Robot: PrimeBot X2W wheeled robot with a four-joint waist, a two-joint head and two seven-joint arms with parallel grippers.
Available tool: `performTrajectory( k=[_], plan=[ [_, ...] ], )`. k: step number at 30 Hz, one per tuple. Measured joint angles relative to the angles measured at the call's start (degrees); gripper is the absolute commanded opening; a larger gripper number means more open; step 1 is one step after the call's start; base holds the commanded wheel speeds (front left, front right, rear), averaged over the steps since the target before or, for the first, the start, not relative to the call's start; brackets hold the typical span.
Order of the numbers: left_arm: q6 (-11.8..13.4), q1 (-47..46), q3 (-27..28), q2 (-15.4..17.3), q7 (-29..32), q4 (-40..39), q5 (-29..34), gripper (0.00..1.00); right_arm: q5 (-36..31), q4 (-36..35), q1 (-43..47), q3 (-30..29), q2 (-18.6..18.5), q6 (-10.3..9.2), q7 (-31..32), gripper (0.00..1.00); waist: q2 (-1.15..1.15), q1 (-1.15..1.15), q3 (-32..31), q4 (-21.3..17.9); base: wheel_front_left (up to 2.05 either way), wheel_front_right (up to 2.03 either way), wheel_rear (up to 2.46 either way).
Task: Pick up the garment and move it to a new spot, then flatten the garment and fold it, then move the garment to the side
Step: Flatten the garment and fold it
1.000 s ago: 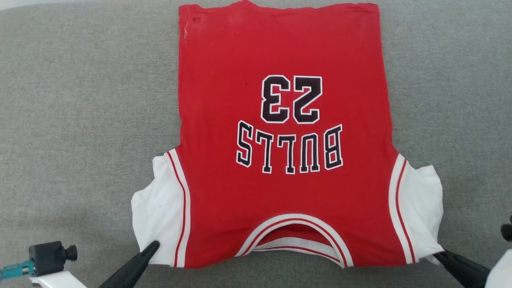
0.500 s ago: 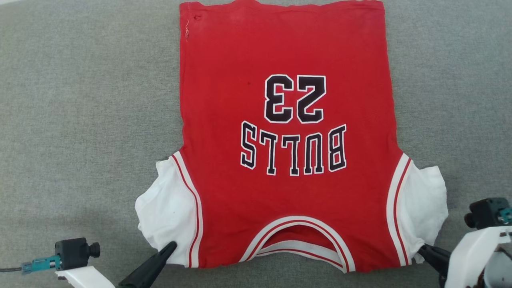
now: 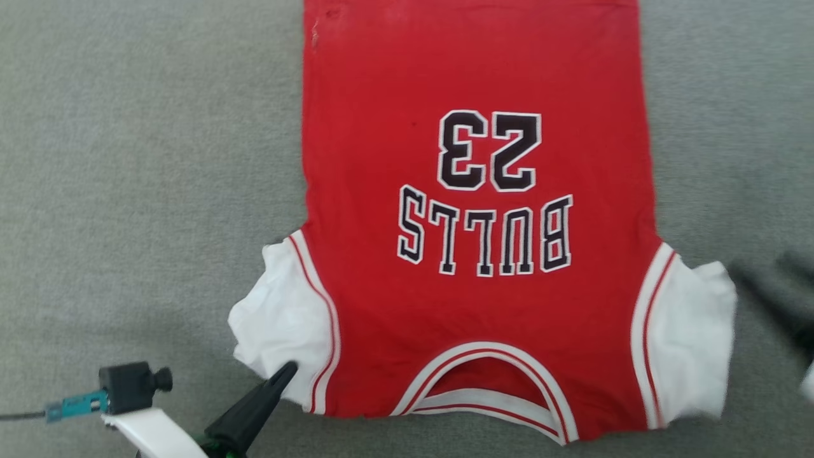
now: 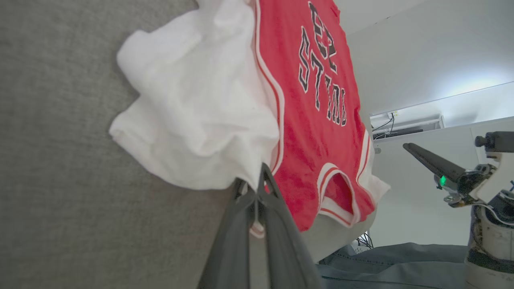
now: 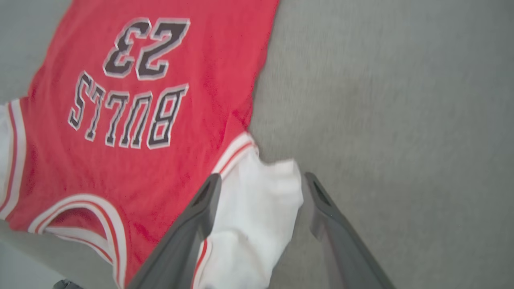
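Observation:
The garment (image 3: 477,63), a red jersey with black "23" and lettering, lies spread flat on the grey surface with its collar toward me. My left gripper (image 3: 289,369) is shut on the lower corner of the crumpled left white sleeve (image 3: 280,318), and the left wrist view shows that pinch up close, left gripper (image 4: 259,180) closed on the sleeve hem of the garment (image 4: 317,132). My right gripper (image 5: 262,177) stands open, its fingers apart either side of the right white sleeve (image 5: 257,224) of the garment (image 5: 140,160) and holding nothing. It is a dark blur (image 3: 788,305) in the head view.
Grey fabric surface (image 3: 127,159) extends to both sides of the jersey. The left wrist camera (image 3: 127,388) sits at the lower left. In the left wrist view the surface's near edge drops off, with grey-blue cloth (image 4: 381,265) below it.
My right gripper has opened and let go of the right sleeve, which now lies flat. The left gripper keeps its hold. The head camera has shifted, so the whole picture has moved.

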Motion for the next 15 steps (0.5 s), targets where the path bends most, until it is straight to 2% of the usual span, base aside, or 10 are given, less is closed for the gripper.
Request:
performTrajectory(
  k=[3,6,10,15],
  plan=[
    [0.00,-1.95,-0.63,0.08,-0.07,-1.58,0.92,0.00,-1.37,-0.45,-8.23,-3.27,-1.33,-0.01,2.38,1.00,0.00,0.00,1.02,1.17,0.00,0.00,0.00],
    [0.00,-4.14,-1.76,-0.11,0.08,-2.98,1.66,0.00,-5.49,3.63,-19.46,-3.48,-1.40,0.00,3.36,1.00,0.00,0.00,2.60,2.56,0.00,0.00,0.00],
    [0.00,-7.21,-3.89,-0.29,0.56,-4.43,3.35,0.00,-13.58,14.50,-33.59,-0.11,-2.08,-0.01,2.57,1.00,0.00,0.00,5.04,5.01,0.00,0.00,0.00],
    [0.00,-9.27,-6.46,-0.75,-0.62,-5.99,4.03,0.00,-21.57,29.44,-44.39,2.14,-1.96,0.00,1.29,1.00,0.00,0.00,7.35,8.93,0.00,0.00,0.00]
  ],
)
